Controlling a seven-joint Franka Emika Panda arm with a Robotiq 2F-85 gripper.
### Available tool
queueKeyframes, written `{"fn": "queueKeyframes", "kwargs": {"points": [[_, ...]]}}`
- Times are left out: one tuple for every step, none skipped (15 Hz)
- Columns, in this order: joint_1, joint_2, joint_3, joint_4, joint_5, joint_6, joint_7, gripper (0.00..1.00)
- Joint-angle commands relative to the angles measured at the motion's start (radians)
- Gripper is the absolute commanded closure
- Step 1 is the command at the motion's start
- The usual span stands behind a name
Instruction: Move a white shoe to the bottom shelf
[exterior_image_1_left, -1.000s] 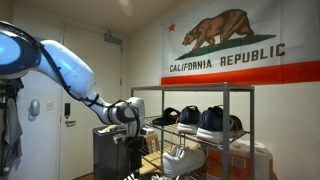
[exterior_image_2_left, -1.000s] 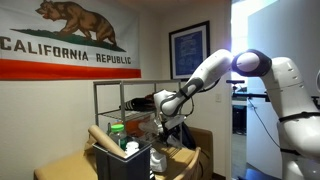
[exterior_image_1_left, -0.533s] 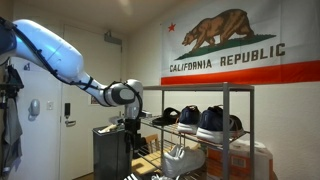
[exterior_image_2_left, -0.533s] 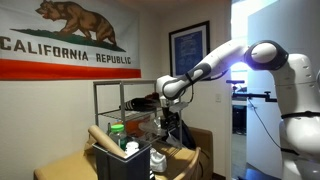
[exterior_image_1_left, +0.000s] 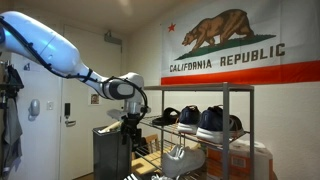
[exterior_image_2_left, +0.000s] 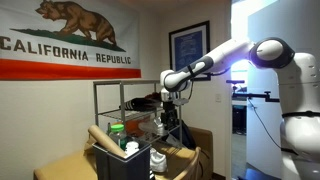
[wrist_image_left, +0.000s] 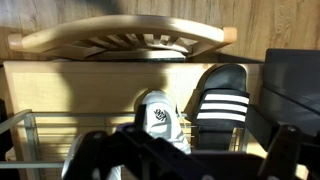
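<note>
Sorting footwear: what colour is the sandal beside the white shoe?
The sandal is black with white stripes; clearest in the wrist view.

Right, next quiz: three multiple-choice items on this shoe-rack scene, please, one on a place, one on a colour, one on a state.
1. The dark navy shoes sit: A) on a tier above the white shoe B) on the floor C) on a chair
2. The black sandal's stripes are: A) red B) white C) green
3. The gripper is: A) shut on a shoe B) shut on the sandal C) open, empty
Key: 1 A, they sit higher; 2 B, white bars visible; 3 C, jaws apart, nothing between.
</note>
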Motion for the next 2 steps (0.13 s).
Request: {"fn": "queueKeyframes", "kwargs": {"points": [[-0.018,0.0,0.017,0.002,-0.001,-0.002,-0.002,0.0],[-0.019,0.0,0.017,0.002,0.0,-0.002,-0.006,0.0]]}}
